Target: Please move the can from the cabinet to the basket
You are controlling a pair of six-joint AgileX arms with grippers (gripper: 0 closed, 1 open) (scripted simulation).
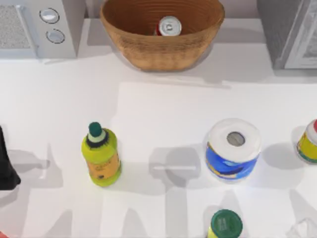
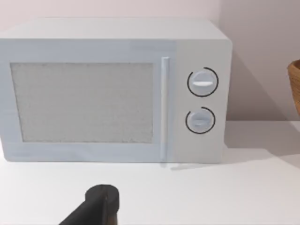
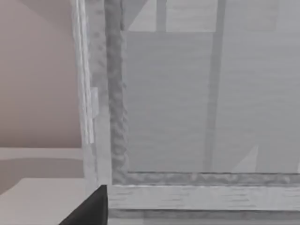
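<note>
- Right at the near edge of the top view you see a dark green bottle cap [image 1: 226, 223], the closest thing to the camera.
- Your can [image 1: 169, 26] stands upright inside the basket [image 1: 148, 49], silver top up, near the basket's front rim.
- That basket sits at the far middle of the table [image 1: 163, 114], between the microwave [image 1: 59, 29] on the left and the cabinet [image 1: 287, 29] on the right.
- Nearer to you stand a yellow-green bottle [image 1: 101, 156], a paper roll [image 1: 233, 148] and, at the right edge, a yellow jar [image 1: 309, 141], all well apart.
- Your left gripper [image 1: 6, 166] waits at the table's left edge; its wrist view faces the microwave [image 2: 112, 89]. You cannot tell how its jaws stand.
- Your right arm's wrist view looks closely at the cabinet [image 3: 187, 117], with one dark finger [image 3: 91, 208] showing; whether that pincer is released or clenched cannot be told.
</note>
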